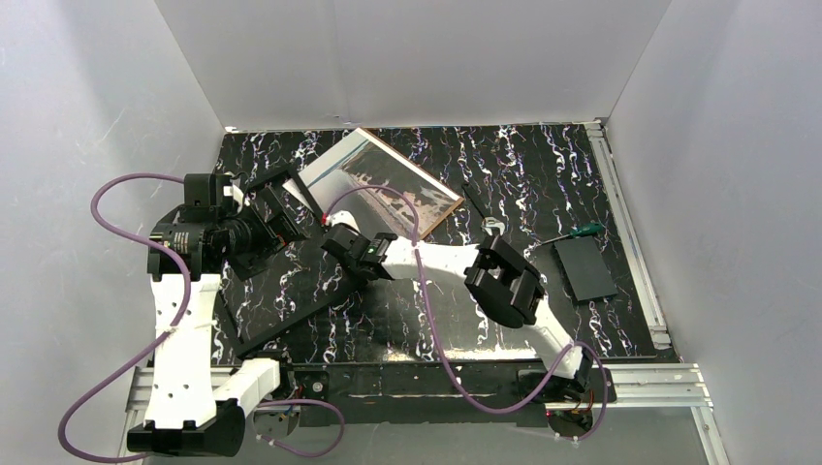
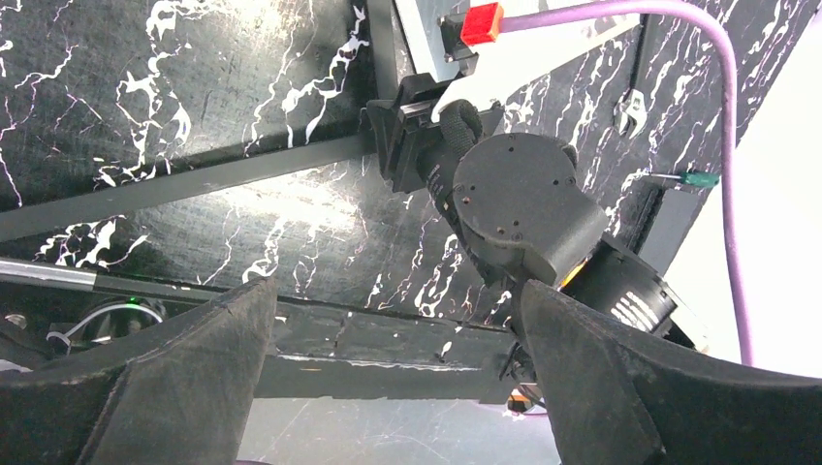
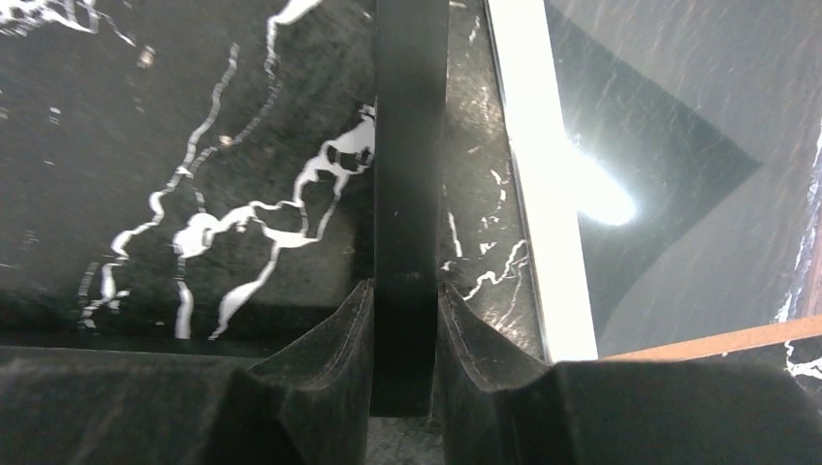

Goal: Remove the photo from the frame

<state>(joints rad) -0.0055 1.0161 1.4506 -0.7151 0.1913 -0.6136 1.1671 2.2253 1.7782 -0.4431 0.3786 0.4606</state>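
The photo (image 1: 380, 182) lies flat and askew at the back middle of the table, its brown edge showing. It also shows in the right wrist view (image 3: 679, 145), white-bordered. The thin black frame (image 1: 291, 323) lies apart from it, to the left and nearer. My right gripper (image 1: 336, 242) is shut on one bar of the frame (image 3: 409, 194), which runs straight between the jaws (image 3: 407, 329), just left of the photo's border. My left gripper (image 1: 278, 205) hovers over the frame's far left part, wide open and empty (image 2: 397, 310), with frame bars (image 2: 194, 181) below it.
A small black flat box (image 1: 584, 268) lies at the right, with a green-handled tool (image 1: 582, 231) just behind it. A small metal piece (image 1: 490, 225) lies right of the photo. White walls enclose the table on three sides. A metal rail (image 1: 630, 242) runs along the right edge.
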